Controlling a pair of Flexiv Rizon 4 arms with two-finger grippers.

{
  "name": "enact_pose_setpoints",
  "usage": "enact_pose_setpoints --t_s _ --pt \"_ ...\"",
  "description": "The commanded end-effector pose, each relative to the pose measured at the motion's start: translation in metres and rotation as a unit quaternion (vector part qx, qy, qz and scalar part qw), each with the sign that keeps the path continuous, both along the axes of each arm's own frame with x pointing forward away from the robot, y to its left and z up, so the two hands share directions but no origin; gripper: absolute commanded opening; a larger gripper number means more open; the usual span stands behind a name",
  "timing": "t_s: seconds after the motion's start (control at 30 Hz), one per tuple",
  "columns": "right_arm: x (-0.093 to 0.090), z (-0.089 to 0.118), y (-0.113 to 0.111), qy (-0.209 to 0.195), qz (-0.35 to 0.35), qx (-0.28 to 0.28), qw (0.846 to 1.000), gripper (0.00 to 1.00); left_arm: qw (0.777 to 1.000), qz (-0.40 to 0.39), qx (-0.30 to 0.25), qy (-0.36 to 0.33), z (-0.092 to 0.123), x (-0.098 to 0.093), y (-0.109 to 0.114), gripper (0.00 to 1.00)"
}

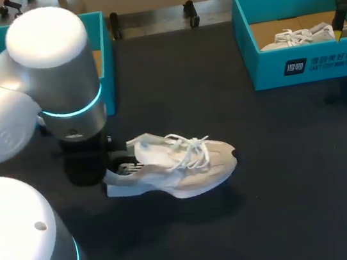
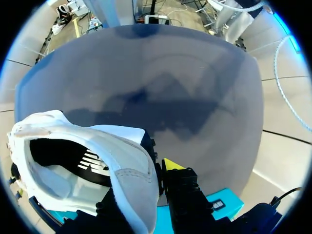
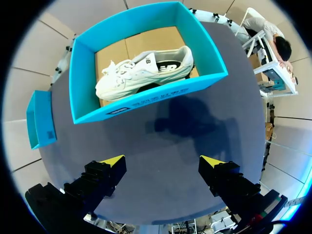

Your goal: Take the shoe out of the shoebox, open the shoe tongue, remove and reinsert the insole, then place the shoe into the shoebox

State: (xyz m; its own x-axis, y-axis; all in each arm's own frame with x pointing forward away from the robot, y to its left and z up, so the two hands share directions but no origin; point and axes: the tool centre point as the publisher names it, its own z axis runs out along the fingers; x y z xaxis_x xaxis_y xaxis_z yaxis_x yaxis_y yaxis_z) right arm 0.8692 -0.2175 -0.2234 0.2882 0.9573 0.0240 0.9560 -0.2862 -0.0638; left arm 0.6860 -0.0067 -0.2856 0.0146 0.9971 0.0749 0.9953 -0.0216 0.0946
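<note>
The white sneaker [image 1: 178,165] is held above the black table [image 1: 285,185]. Its heel is at the left gripper [image 2: 151,181] and its toe points right. That gripper pinches the heel wall. The right gripper [image 3: 163,165] is spread wide, well apart, over the blue shoebox [image 1: 319,65].

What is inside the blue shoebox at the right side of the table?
One white shoe with white laces lies on the brown cardboard floor of the shoebox. What is under that shoe is covered, so it cannot be told.
</note>
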Motion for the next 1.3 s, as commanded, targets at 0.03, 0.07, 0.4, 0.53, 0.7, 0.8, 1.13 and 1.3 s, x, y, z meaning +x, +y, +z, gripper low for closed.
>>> enact_pose_setpoints --t_s 0.03,0.07,0.4,0.53,0.7,0.8,1.13,1.3 --pt "-0.001 0.0 0.0 -0.001 -0.001 0.0 1.0 1.0 1.0 0.0 0.003 0.011 -0.015 0.008 -0.022 0.0" --pt "-0.001 0.0 0.0 -0.001 -0.001 0.0 1.0 1.0 1.0 -0.002 0.0 0.012 -0.017 0.006 -0.025 0.0" --pt "-0.001 0.0 0.0 -0.001 -0.001 0.0 1.0 1.0 1.0 -0.008 0.009 0.015 -0.044 -0.003 -0.052 0.0" --pt "-0.001 0.0 0.0 -0.001 -0.001 0.0 1.0 1.0 1.0 -0.001 0.015 0.025 -0.054 -0.005 -0.062 0.0" --pt "-0.001 0.0 0.0 -0.001 -0.001 0.0 1.0 1.0 0.999 0.001 0.017 0.04 -0.066 -0.008 -0.069 0.0" --pt "-0.001 0.0 0.0 -0.001 -0.001 0.0 1.0 1.0 0.999 0.0 0.019 0.043 -0.073 -0.009 -0.073 0.0" --pt "-0.001 0.0 0.0 -0.001 -0.001 0.0 1.0 1.0 0.999 -0.001 0.029 0.044 -0.091 -0.013 -0.09 0.0" --pt "-0.001 0.0 0.0 -0.001 -0.001 0.0 1.0 1.0 0.999 -0.003 0.033 0.042 -0.102 -0.012 -0.097 0.0"
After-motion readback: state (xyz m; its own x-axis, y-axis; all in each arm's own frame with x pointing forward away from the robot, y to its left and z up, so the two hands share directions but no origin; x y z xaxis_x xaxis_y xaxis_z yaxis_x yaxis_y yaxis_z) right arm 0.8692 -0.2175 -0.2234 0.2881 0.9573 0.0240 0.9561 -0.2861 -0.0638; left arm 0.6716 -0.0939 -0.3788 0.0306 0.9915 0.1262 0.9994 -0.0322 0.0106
